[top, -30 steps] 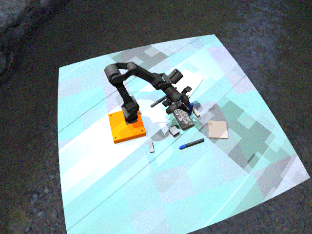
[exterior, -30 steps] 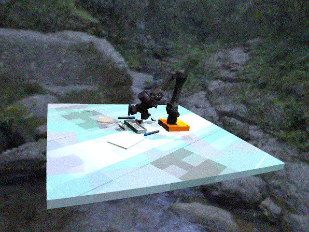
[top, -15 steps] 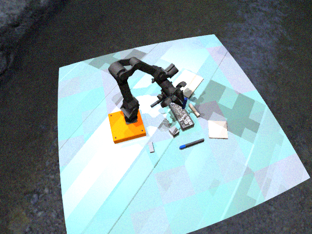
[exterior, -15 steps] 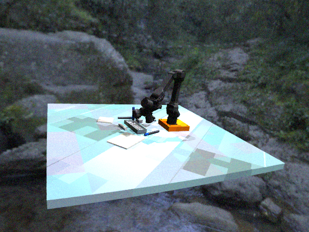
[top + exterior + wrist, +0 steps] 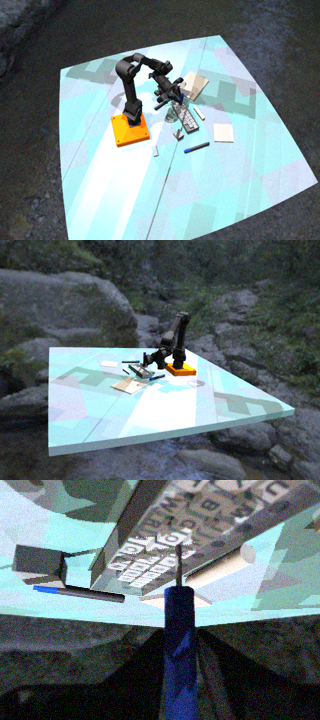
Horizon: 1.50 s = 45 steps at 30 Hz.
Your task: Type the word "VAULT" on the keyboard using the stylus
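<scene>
The stylus has a blue barrel and a thin grey tip, and stands nearly upright. My gripper is shut on its barrel. The dark grey keyboard has pale lettered keys and lies under the gripper. In the wrist view the stylus tip shows against the letter keys, close to a bright key. Whether it touches a key, and exactly which one, cannot be told. The arm hides part of the keyboard's upper end in the top view.
A blue-ended dark pen lies past the keyboard's end; another pen lies at its other end. A pale cylinder lies alongside. A grey block, tan board and pale square surround it.
</scene>
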{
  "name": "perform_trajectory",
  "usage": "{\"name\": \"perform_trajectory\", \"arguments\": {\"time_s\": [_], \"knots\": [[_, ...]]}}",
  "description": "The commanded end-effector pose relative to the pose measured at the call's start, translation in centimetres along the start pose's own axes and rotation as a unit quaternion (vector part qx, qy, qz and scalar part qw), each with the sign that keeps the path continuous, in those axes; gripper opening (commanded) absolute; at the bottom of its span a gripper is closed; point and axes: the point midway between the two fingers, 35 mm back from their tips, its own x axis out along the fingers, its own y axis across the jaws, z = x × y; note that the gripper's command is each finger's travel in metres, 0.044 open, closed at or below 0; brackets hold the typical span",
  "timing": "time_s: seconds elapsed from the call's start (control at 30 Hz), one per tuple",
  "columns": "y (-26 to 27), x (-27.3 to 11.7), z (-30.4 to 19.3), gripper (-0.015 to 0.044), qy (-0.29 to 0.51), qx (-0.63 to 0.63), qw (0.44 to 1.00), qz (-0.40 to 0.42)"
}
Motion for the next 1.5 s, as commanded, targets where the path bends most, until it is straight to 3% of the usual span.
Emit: {"name": "perform_trajectory", "arguments": {"time_s": [0.0,0.27,0.73,0.83,1.47], "knots": [[-0.2,-1.7,0.4,0.0000,0.015,0.001,1.000,-0.002],[-0.3,-4.2,0.8,0.0000,0.038,0.001,0.999,-0.011],[-0.2,-3.0,2.5,0.0000,0.038,0.000,0.999,-0.011],[-0.2,-2.8,2.6,0.0079,0.038,0.000,0.999,-0.011],[-0.2,-2.4,3.2,0.0081,0.038,0.000,0.999,-0.011]]}}
